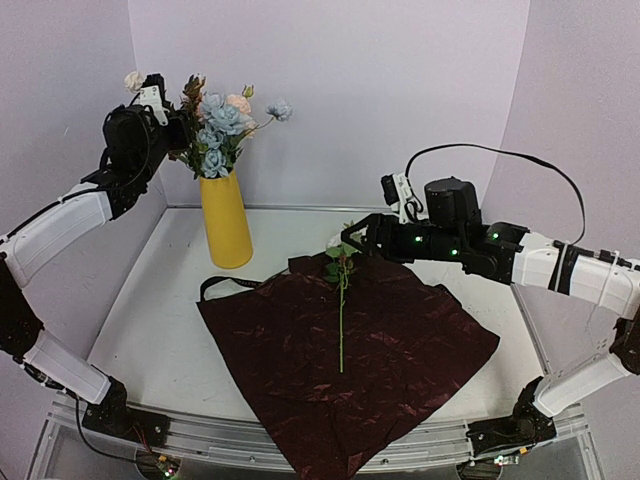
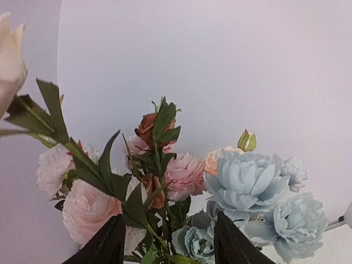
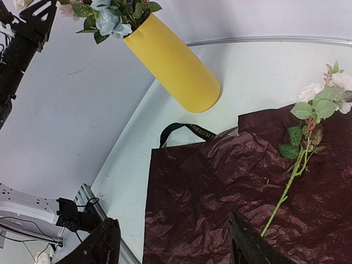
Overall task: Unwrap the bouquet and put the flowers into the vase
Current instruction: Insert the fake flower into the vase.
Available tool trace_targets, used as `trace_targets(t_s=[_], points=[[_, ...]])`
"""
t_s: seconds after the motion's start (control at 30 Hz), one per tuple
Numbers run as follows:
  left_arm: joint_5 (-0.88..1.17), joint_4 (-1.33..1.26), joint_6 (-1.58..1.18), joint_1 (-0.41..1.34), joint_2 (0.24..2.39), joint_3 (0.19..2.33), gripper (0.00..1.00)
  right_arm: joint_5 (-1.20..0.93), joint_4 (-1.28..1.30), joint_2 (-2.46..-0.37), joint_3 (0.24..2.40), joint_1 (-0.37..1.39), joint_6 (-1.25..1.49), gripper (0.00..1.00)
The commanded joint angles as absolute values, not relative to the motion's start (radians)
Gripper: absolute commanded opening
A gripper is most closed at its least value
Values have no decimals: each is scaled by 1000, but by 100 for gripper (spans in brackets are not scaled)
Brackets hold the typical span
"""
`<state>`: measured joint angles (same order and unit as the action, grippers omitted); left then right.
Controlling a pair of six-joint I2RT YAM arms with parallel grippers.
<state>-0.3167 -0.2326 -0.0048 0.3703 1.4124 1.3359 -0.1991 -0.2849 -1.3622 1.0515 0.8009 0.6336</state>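
Top view: the yellow vase (image 1: 226,222) stands upright on the table (image 1: 150,330) at rear left, and most of the flowers (image 1: 222,130) are in it, blooms fanned above the mouth. The wrapping paper (image 1: 345,360) lies spread flat in the centre, its front corner over the near edge. A single stem (image 1: 341,310) lies on the paper, its head toward the rear. The black ribbon (image 1: 225,283) loops out at the paper's left corner, near the vase base.

The left gripper (image 1: 172,125) is raised beside the blooms. Only the left wrist view settles its state: the fingers (image 2: 104,245) stand apart, leaves and stems rise in the gap between them, and nothing is clamped.

The right gripper (image 1: 360,232) hangs over the paper's rear edge, close to the stem's head. The right wrist view shows its fingers (image 3: 250,247) parted and empty above the paper. That view alone shows gold lettering on the ribbon, too small to read.
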Motion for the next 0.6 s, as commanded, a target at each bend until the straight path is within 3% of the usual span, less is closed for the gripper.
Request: trace_targets(t_s=[0.0,0.33,0.57], points=[[-301,-245,-88,344,1378,1416,56,-217,-327,-1367,1077,797,641,67],[-303,-254,-136,273,1432,1514,69,-209,-327,-1361,1075,798,634,67],[-286,-260,-150,256,1472,1561,62,-213,-327,-1364,1077,792,632,67]])
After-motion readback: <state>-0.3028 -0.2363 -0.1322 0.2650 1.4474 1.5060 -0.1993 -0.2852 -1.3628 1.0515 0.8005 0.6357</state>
